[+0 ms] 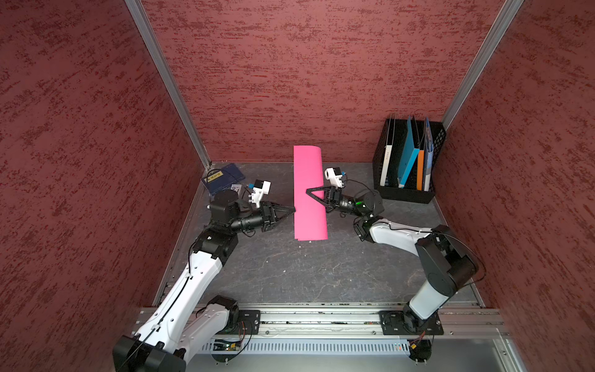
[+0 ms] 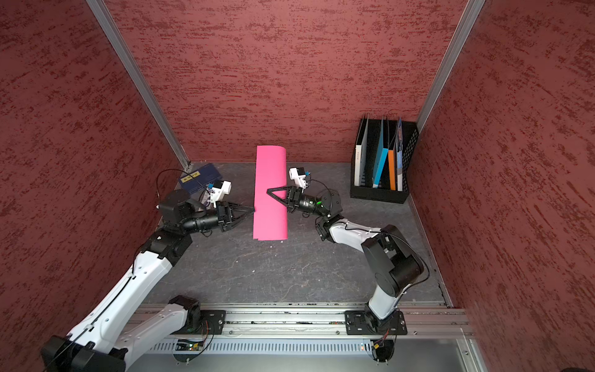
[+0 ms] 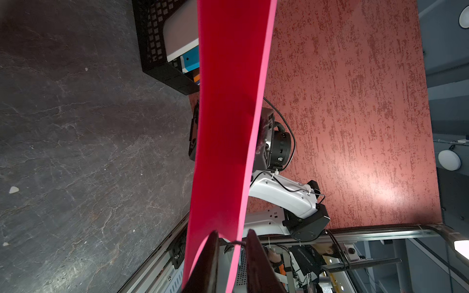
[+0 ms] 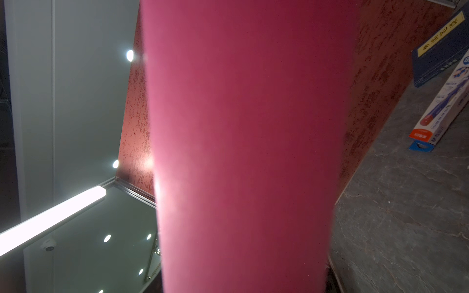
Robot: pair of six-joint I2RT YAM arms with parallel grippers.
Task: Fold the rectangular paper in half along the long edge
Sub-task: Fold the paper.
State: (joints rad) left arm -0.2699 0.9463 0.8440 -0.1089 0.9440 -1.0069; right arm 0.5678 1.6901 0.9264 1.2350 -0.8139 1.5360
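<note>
1. The left fingers [image 1: 283, 213] stand nearly together, one above the other, nipping the paper's 9 o'clock long edge about mid-length. In the left wrist view a thin pink strip shows in the slit between them.
2. The right fingers [image 1: 316, 188] reach in from 3 o'clock, astride the rounded side. The upper one lies across the top layer and the lower is hidden beneath. Whether they squeeze the paper or only cradle it, I cannot tell.
3. The rectangular paper [image 1: 307, 161] hangs between the two arms, clear of the desk [image 1: 289, 273]. It is loosely doubled, with a soft, uncreased bend at 3 o'clock and both free long edges at 9 o'clock.
4. Its long axis runs 12 to 6 in both top views, the far end toward the back wall.
5. It looks very light, thin and limp, likely to sag and spring open at the bend. The smooth layers may slide over each other, and a hard pinch could dent it. The best hold is probably a shallow bite on both free edges together.
</note>
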